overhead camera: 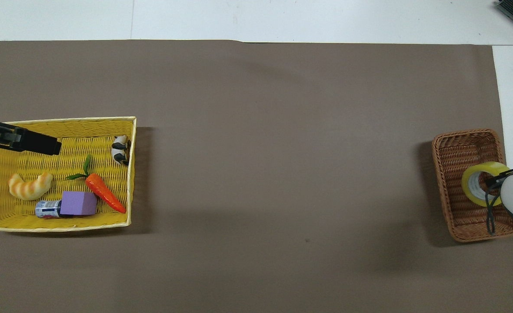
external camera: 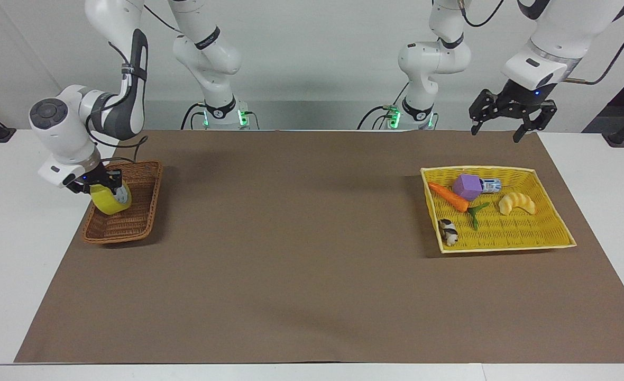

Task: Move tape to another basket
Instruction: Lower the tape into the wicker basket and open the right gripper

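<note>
Gripper on the right arm [external camera: 99, 182] is opening at the tape [external camera: 110, 198] in the facing view, letting go of the yellow roll tilted over the basket [external camera: 132, 225], low among its wicker sides; whether the roll touches the basket floor cannot be told. The basket sits on the brown mat at the right arm's end of the worktop [external camera: 5, 254]. The left gripper [external camera: 513, 114] hangs with fingers spread above the yellow tray, waiting. Toward the left arm's end lies the yellow tray [external camera: 502, 243] with a carrot [external camera: 448, 197], a purple block [external camera: 468, 186], a croissant toy [external camera: 517, 203] and a small cow figure [external camera: 448, 232].

From overhead, the tape [overhead camera: 474, 184] shows inside the outline of the basket [overhead camera: 456, 152], with the right gripper [overhead camera: 493, 182] reaching into its core. The left gripper [overhead camera: 30, 143] covers a corner of the yellow tray [overhead camera: 65, 226].
</note>
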